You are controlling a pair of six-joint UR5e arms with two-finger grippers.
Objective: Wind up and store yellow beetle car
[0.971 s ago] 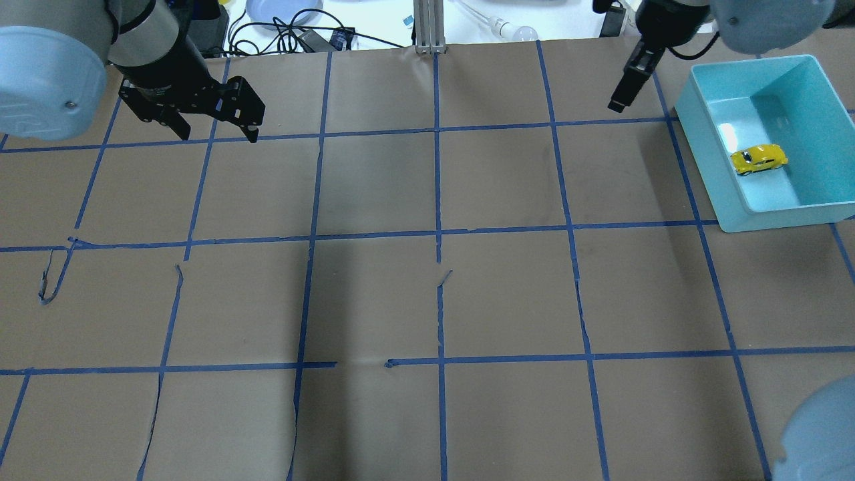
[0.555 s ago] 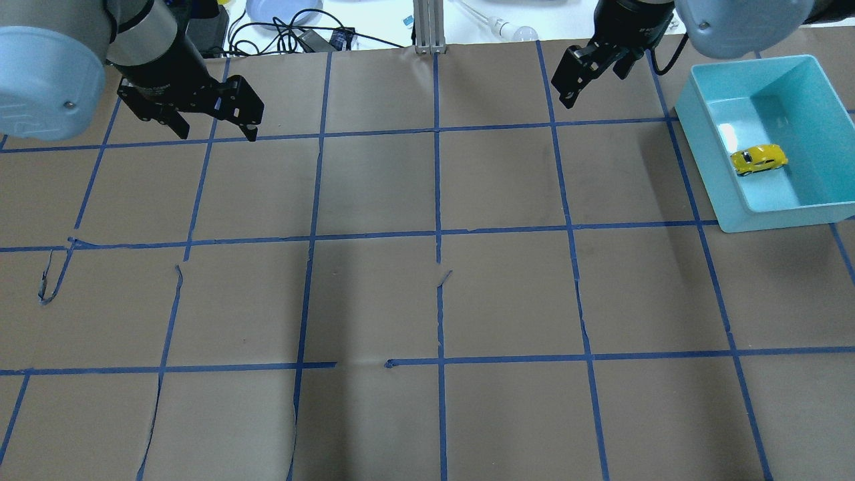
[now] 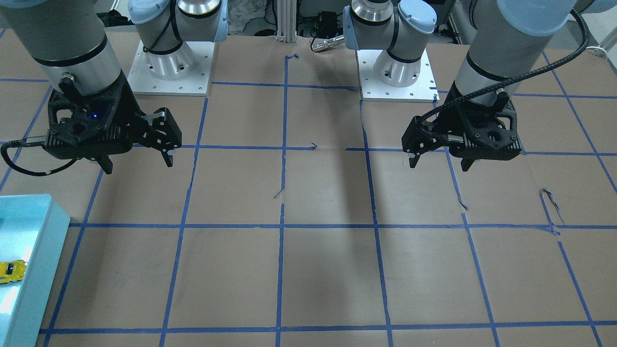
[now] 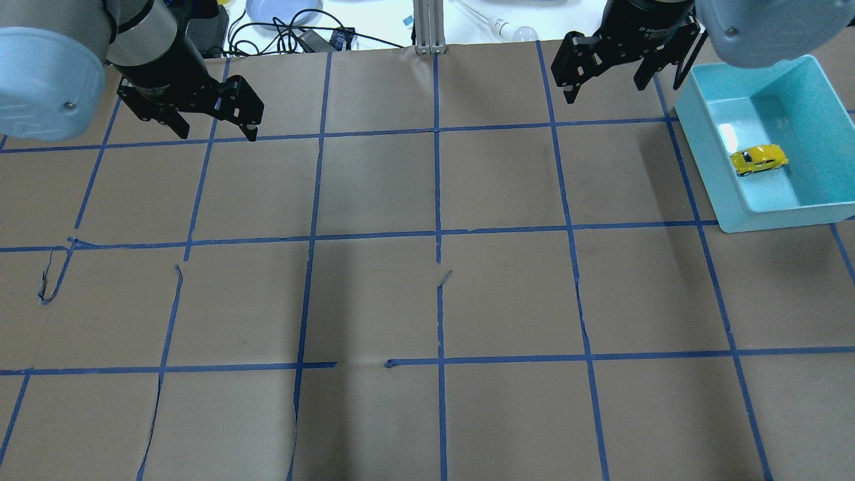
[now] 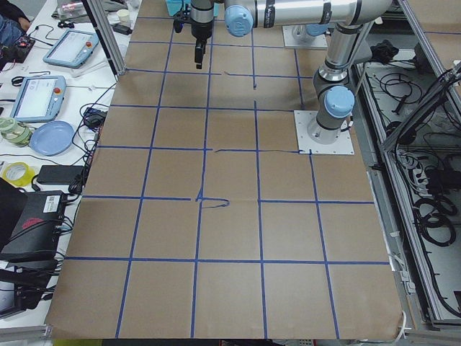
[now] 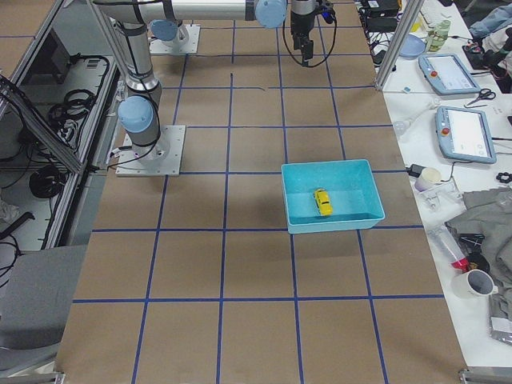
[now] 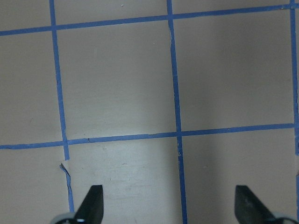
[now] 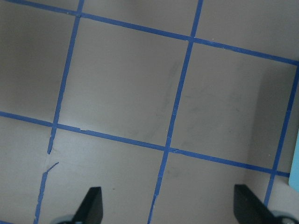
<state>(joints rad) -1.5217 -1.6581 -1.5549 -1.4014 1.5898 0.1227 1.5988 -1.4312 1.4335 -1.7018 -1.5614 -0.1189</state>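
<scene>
The yellow beetle car (image 4: 759, 159) lies inside the teal bin (image 4: 768, 217) at the table's right end; it also shows in the front-facing view (image 3: 10, 271) and the right exterior view (image 6: 322, 201). My right gripper (image 4: 604, 92) hangs open and empty over the table, left of the bin and apart from it. It shows at the left of the front-facing view (image 3: 139, 166). My left gripper (image 4: 217, 133) is open and empty over the far left of the table (image 3: 438, 165). Both wrist views show only bare paper between spread fingers (image 7: 91, 203) (image 8: 91, 205).
Brown paper with a blue tape grid (image 4: 437, 234) covers the table, with some torn, loose tape ends (image 4: 50, 280). Cables, a blue plate (image 4: 280, 10) and a bulb (image 4: 521, 30) lie beyond the far edge. The arm bases (image 3: 168, 67) stand at the robot's side.
My right gripper has swung left away from the bin and turned at the wrist, so both spread fingers now show. The left gripper and the car have not moved.
</scene>
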